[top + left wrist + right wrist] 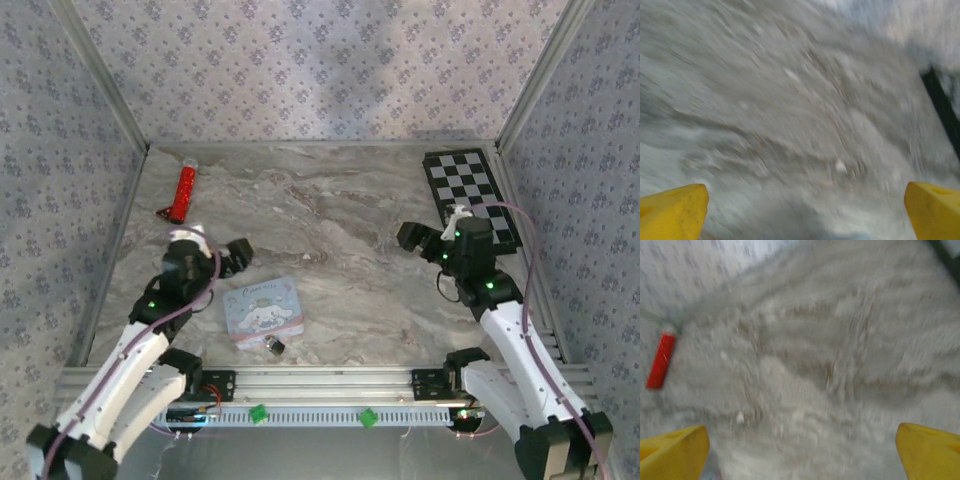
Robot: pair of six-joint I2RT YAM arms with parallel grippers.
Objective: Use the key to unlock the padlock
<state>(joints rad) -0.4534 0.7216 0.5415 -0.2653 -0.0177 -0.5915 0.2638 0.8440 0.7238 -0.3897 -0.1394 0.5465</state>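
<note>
Both sets of jaws are spread and empty. Padlock point(274, 345) sits at tin point(262, 305) near corner, base-side of left gripper point(240, 258); right gripper point(412, 238) is much farther.

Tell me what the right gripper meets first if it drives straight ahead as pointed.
The right gripper would probably meet bare marble table; the red tube lies off to the side. Depth unclear.

Blurred marble table point(790, 100), left hand point(805, 212) spread wide
</note>
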